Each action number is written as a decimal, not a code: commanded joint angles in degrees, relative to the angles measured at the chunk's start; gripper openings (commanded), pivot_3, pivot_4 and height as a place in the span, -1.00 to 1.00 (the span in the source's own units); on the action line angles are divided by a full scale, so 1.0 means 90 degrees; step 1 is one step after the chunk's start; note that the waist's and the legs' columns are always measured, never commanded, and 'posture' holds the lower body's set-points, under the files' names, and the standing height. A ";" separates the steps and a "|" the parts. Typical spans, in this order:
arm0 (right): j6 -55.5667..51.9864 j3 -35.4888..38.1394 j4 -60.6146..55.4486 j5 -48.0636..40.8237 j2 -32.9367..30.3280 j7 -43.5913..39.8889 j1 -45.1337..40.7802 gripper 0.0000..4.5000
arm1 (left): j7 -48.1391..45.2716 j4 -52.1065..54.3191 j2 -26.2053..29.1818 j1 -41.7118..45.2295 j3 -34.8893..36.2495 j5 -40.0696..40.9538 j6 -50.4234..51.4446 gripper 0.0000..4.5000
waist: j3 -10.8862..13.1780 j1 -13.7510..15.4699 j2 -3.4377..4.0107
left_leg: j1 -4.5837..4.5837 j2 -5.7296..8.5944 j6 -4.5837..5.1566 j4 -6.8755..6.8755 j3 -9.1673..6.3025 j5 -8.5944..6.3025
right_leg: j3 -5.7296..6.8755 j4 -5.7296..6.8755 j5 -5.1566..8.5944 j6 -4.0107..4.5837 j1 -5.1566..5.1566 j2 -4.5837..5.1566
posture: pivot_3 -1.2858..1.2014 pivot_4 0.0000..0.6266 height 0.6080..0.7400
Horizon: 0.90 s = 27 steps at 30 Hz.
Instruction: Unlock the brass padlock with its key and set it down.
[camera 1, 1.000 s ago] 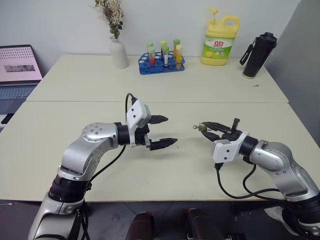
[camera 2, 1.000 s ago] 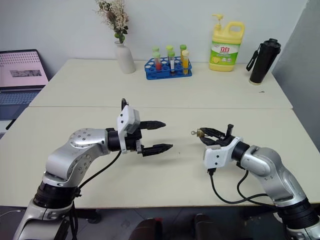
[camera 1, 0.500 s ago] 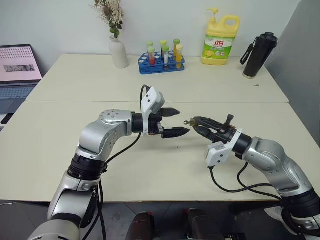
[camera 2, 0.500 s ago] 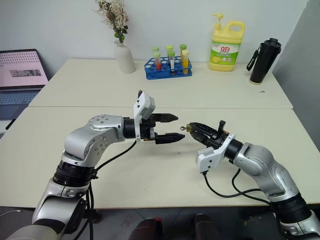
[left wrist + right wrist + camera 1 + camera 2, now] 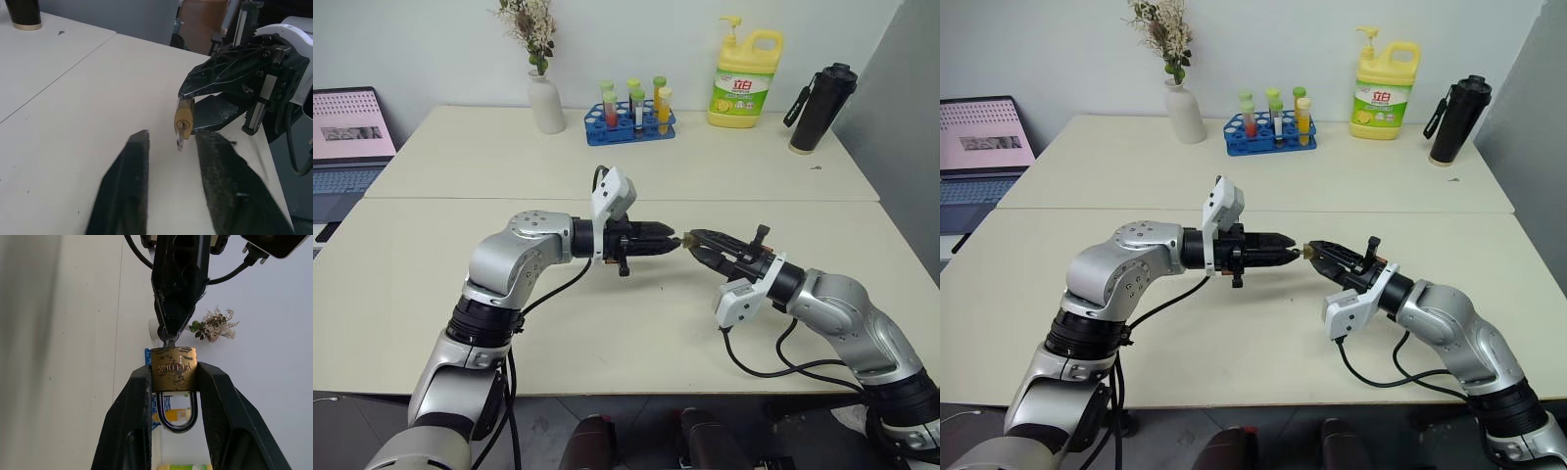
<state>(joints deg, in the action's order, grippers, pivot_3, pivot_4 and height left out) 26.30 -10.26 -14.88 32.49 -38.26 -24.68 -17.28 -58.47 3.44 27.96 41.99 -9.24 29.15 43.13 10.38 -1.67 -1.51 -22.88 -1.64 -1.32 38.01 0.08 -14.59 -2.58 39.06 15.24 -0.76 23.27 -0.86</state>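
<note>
1. The brass padlock [image 5: 173, 369] is pinched by its body between the two fingers of the right end effector [image 5: 703, 245], held in the air above the surface [image 5: 636, 333]; the shackle [image 5: 177, 413] points back toward the right wrist and looks seated, so the lock is judged not yet unlocked.
2. The key [image 5: 180, 142] is seen sticking out of the keyway; in the right wrist view its head is met by the tip of the left end effector [image 5: 668, 239]; in the left wrist view a gap is seen between the left fingers, so a firm pinch on the key cannot be confirmed.
3. Risk: if the key head is caught only at the fingertips, slip is likely when torque is applied; the key would turn partway or not at all.
4. Risk: the padlock body may be rotated within the right pinch; poor alignment could bend the key or pull it out.
5. Risk: a drop onto the surface is possible if either grip is loosened.
</note>
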 commanded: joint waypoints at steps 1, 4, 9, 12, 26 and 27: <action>0.0057 0.0128 -0.0119 -0.0127 0.0005 0.0052 -0.0132 -0.58 | -0.0228 0.0106 0.0061 0.0158 0.0057 0.0081 -0.0108 -0.84 | 0.0000 -0.0001 0.0000 | 0.0000 0.0000 0.0000 0.0000 0.0001 0.0000 | 0.0000 0.0000 0.0000 0.0000 0.0000 0.0000 | 0.03 -0.52 1.00; 0.0064 0.0126 -0.0108 -0.0152 0.0014 0.0049 -0.0147 -0.58 | -0.0280 0.0132 0.0035 0.0129 0.0048 0.0065 -0.0116 -1.00 | 0.0000 0.0000 0.0000 | 0.0000 0.0000 0.0000 0.0000 0.0000 0.0000 | 0.0000 0.0000 -0.0001 0.0001 0.0000 0.0000 | 0.03 -0.52 1.00; 0.0100 0.0125 -0.0091 -0.0197 0.0018 0.0036 -0.0162 -0.58 | -0.0383 0.0202 0.0063 0.0061 0.0000 0.0060 -0.0095 -1.00 | 0.0000 0.0000 0.0000 | 0.0000 0.0000 0.0000 0.0000 0.0000 0.0000 | 0.0000 0.0000 -0.0001 0.0001 0.0000 0.0000 | 0.03 -0.52 1.00; 0.0093 0.0136 -0.0069 -0.0231 0.0031 0.0031 -0.0172 -0.58 | -0.0389 0.0169 0.0056 0.0050 -0.0003 0.0016 -0.0165 -1.00 | 0.0000 0.0000 0.0000 | 0.0000 0.0000 0.0000 0.0000 0.0000 0.0000 | -0.0001 0.0000 -0.0001 0.0001 0.0000 0.0000 | 0.03 -0.52 1.00; -0.0042 0.0181 -0.0054 -0.0451 0.0158 -0.0029 -0.0210 -0.58 | -0.1002 -0.0082 0.0113 -0.0467 -0.0502 -0.1638 -0.4155 -1.00 | 0.0000 0.0009 0.0000 | 0.0000 0.0000 0.0000 0.0000 0.0003 0.0000 | -0.0003 0.0000 -0.0007 0.0013 0.0000 0.0000 | 0.03 -0.52 1.00; -0.0036 0.0185 -0.0055 -0.0450 0.0160 -0.0028 -0.0210 -0.58 | -0.0966 -0.0215 0.0066 -0.0463 -0.0512 -0.1788 -0.4543 -1.00 | 0.0000 0.0012 0.0000 | 0.0000 0.0001 0.0000 0.0000 0.0005 0.0000 | -0.0003 0.0000 -0.0007 0.0012 -0.0001 0.0000 | 0.03 -0.52 1.00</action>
<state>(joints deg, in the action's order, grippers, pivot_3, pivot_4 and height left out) 26.56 -10.44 -14.27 29.73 -37.26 -25.84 -17.50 -65.83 1.53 29.38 37.86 -12.09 14.85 8.45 10.38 -1.56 -1.51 -22.88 -1.63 -1.31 38.01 0.14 -14.59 -2.60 39.06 15.18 -0.66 23.26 -0.86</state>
